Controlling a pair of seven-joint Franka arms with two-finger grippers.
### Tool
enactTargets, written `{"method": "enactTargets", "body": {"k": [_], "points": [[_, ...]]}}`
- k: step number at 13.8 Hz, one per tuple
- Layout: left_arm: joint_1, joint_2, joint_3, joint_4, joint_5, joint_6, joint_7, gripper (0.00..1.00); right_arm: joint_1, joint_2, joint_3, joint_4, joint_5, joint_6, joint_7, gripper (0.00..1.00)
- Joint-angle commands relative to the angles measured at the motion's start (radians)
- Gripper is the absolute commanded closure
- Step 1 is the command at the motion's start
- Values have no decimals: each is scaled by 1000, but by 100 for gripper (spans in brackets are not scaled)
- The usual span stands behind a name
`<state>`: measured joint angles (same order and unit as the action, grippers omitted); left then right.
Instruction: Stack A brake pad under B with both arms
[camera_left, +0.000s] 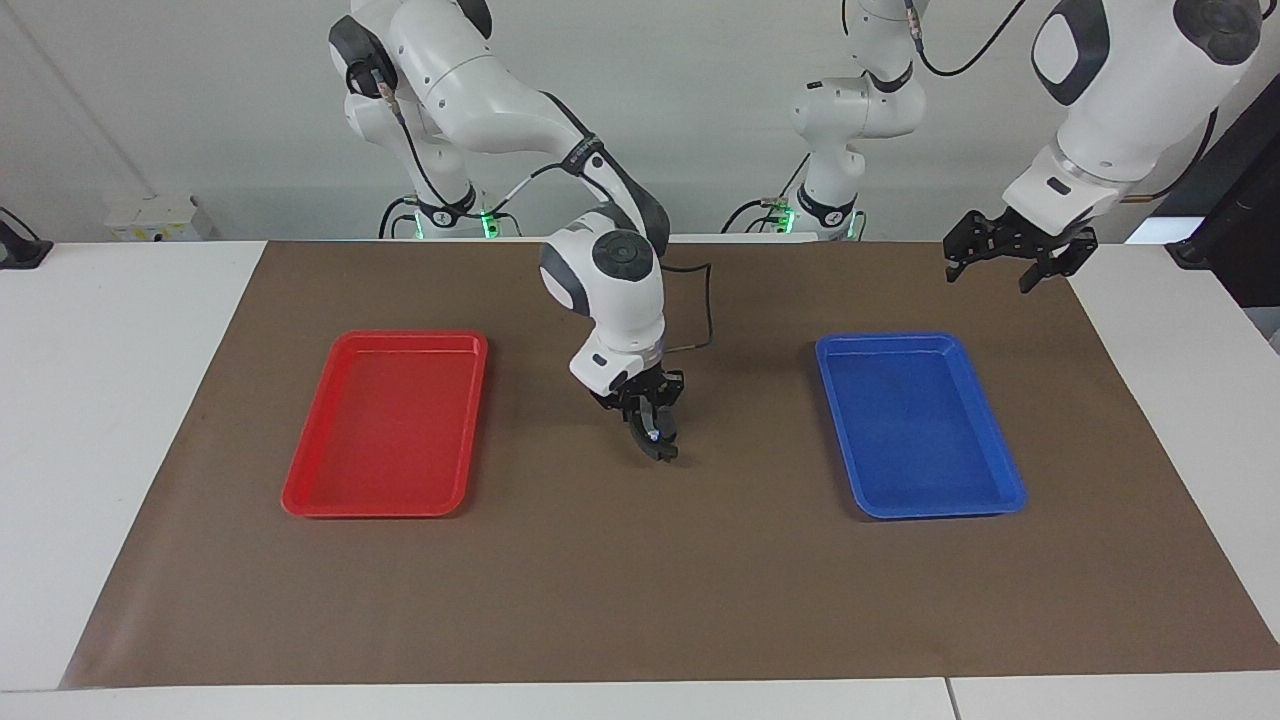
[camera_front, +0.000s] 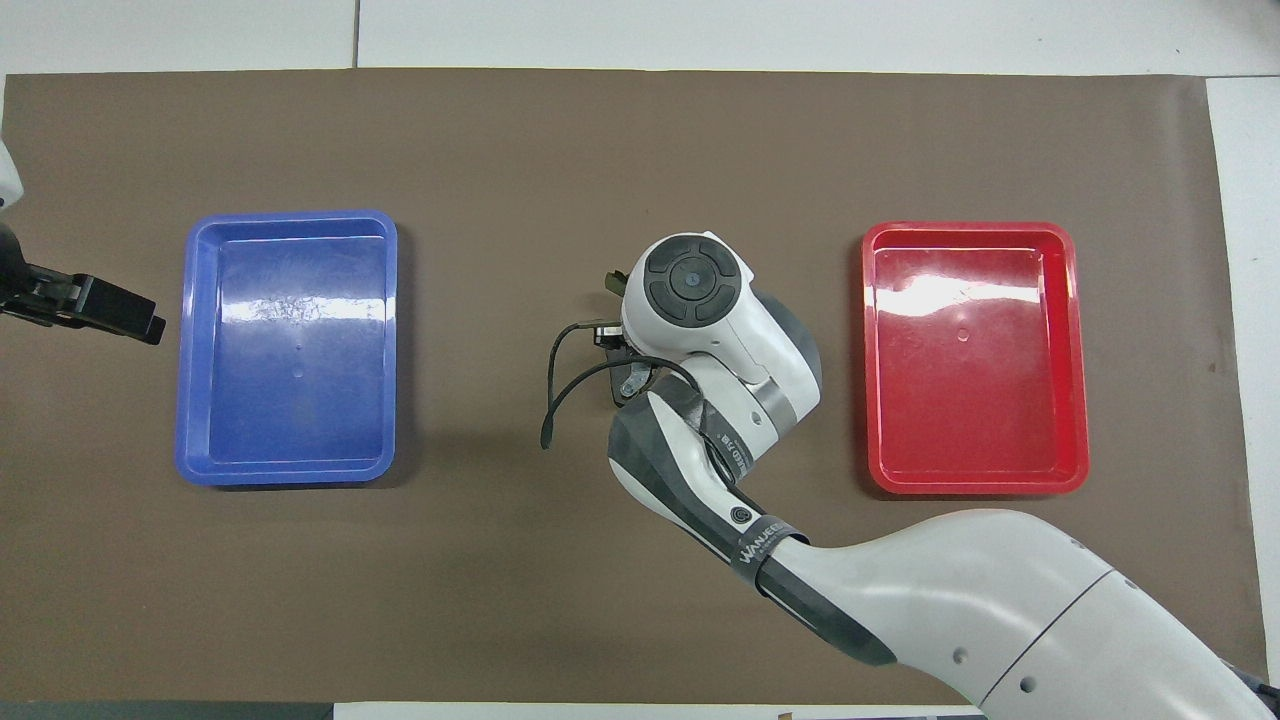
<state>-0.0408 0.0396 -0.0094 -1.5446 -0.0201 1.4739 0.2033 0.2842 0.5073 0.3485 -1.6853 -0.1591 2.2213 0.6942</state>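
Observation:
My right gripper (camera_left: 655, 425) hangs low over the middle of the brown mat, between the two trays. It is shut on a dark curved piece with a pale spot, which looks like B (camera_left: 658, 445). B's lower end is at or just above the mat. In the overhead view the right wrist (camera_front: 690, 285) covers the gripper and B. The A brake pad shows in neither view. My left gripper (camera_left: 1005, 258) is open and empty, raised over the mat's edge at the left arm's end; it also shows in the overhead view (camera_front: 105, 308).
An empty red tray (camera_left: 385, 425) lies on the mat toward the right arm's end, and an empty blue tray (camera_left: 915, 425) toward the left arm's end. A black cable (camera_front: 560, 385) loops off the right wrist.

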Motion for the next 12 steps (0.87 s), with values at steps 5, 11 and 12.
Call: {"method": "enactTargets", "body": {"k": [5, 11, 12], "points": [[-1, 19, -9, 15, 16, -3, 11, 0, 15, 5, 9, -28, -22, 20, -22, 100], [-10, 17, -17, 12, 5, -3, 8, 0, 9, -4, 9, -76, -27, 66, -32, 100], [-8, 17, -17, 8, 3, 0, 8, 0, 12, -4, 9, -76, -27, 66, -32, 100]]}}
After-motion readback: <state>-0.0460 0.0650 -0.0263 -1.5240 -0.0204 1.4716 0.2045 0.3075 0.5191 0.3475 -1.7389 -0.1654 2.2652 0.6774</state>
